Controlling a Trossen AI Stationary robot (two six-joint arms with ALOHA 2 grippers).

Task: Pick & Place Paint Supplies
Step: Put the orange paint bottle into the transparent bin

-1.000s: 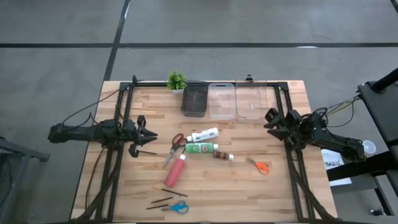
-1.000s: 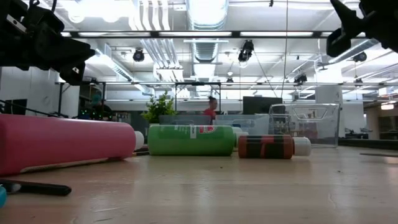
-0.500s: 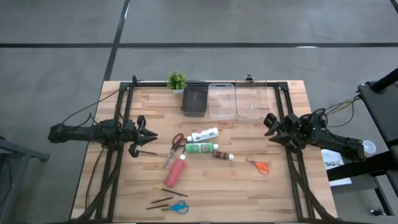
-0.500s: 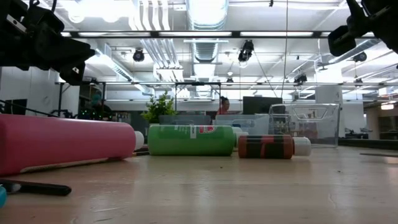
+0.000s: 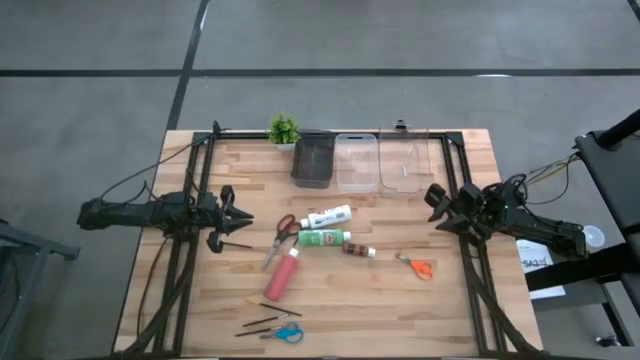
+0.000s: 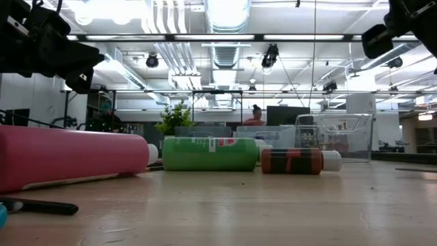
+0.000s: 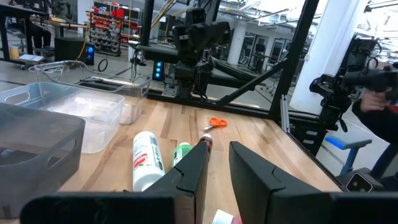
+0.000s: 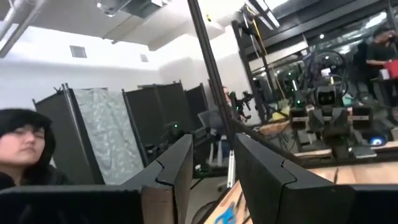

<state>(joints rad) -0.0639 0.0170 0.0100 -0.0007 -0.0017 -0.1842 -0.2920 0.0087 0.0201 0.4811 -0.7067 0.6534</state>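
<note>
Two dark arms are seen at the wooden table [image 5: 440, 310] edges. The left gripper [image 5: 228, 218] is held partly open on nothing, left of the supplies; the right gripper [image 5: 436, 201] is partly open and empty, near the clear bin [image 5: 405, 165]. Mid-table lie the pinkish-red tube [image 5: 283, 274], green tube [image 5: 322, 238], white tube [image 5: 327, 216], orange-handled scissors [image 5: 415, 266] and thin brushes [image 5: 268, 315].

Open tabletop [image 5: 440, 310] beside orange scissors [image 5: 415, 266]
</note>
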